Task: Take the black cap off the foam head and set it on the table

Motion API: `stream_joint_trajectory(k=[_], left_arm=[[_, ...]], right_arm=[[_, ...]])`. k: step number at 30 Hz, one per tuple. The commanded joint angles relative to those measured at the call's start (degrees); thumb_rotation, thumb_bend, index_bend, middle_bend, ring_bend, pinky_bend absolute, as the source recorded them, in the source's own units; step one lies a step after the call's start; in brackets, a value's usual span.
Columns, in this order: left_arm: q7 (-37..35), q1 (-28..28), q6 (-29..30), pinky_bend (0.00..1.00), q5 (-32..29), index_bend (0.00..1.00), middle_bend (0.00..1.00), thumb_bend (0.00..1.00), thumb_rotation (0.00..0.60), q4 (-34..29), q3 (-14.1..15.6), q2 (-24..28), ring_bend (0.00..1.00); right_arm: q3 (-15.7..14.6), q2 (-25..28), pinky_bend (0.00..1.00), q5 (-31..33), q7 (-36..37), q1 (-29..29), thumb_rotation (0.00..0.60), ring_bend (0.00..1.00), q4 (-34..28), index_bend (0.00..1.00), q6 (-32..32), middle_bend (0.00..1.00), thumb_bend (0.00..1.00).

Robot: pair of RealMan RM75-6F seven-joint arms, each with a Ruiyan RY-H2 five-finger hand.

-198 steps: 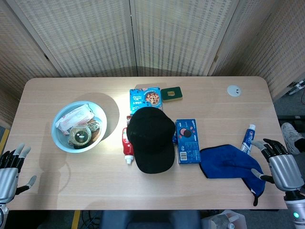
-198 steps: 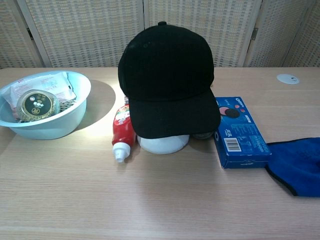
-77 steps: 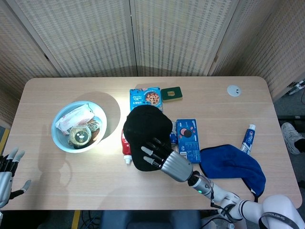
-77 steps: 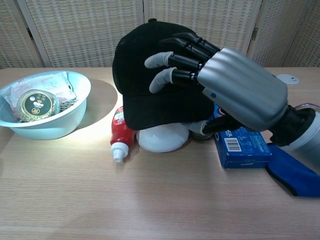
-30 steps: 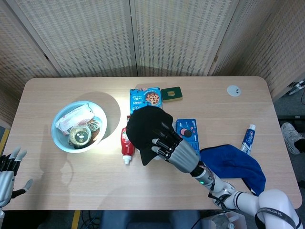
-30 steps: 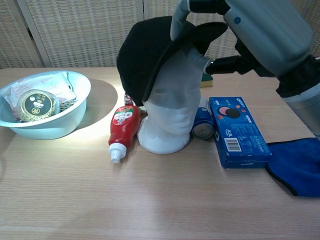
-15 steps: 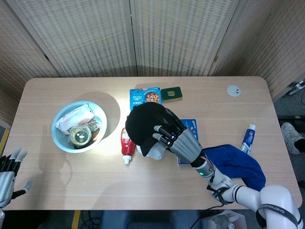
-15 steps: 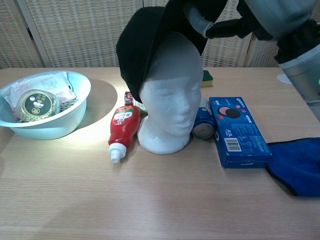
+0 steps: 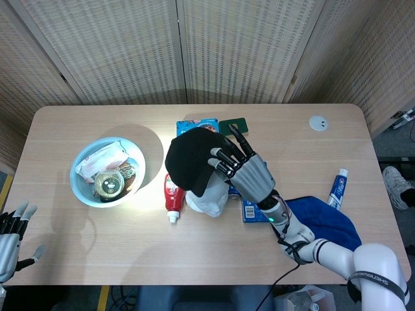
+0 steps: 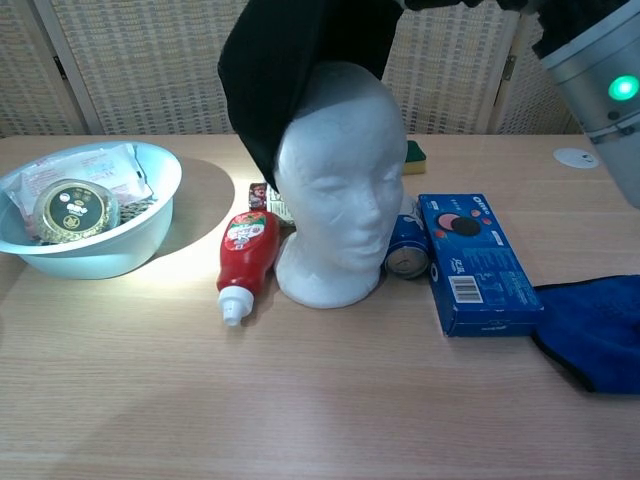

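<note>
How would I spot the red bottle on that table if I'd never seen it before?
Start at the white foam head in the middle of the table. The red bottle lies on its side right beside the head's base, towards the pale blue bowl. It is the only red thing there, with a white cap pointing at the near edge.

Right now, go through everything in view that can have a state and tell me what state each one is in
black cap: lifted, mostly off, back edge against the head
foam head: upright, face uncovered
right hand: holds the cap
left hand: holds nothing, fingers apart
red bottle: lying down, cap on
bowl: holds packets and a tin
blue cloth: crumpled on table
</note>
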Motion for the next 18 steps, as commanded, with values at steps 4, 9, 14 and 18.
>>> stream_joint_trajectory(k=[4,9,14,18], left_arm=[[0.17,-0.09,-0.08,0.03,0.01,0.04,0.01,0.25,0.6,-0.05,-0.02,-0.04,0.08],[0.24,-0.14,-0.29,0.03,-0.09,0.04,0.01,0.25,0.6,0.01,0.03,-0.12,0.08],[0.17,-0.06,-0.2,0.03,-0.08,0.04,0.01,0.25,0.6,0.07,0.06,-0.14,0.08],[0.06,0.09,0.0,0.03,-0.01,0.04,0.01,0.25,0.6,0.12,0.14,-0.1,0.08]], right_arm=[[1.7,-0.19,0.0,1.74,0.63,2.17,0.6,0.18,1.98,1.0,-1.07,0.47,0.57],[2.87,-0.81,0.0,2.89,0.38,4.25,0.6,0.18,3.16,1.0,-1.68,0.47,0.57],[3.63,-1.43,0.0,3.85,0.1,5.7,0.6,0.18,3.7,1.0,-2.31,0.48,0.56],[4.87,-2.06,0.0,4.52,-1.29,8.58,0.6,0.19,4.03,1.0,-3.73,0.48,0.57]])
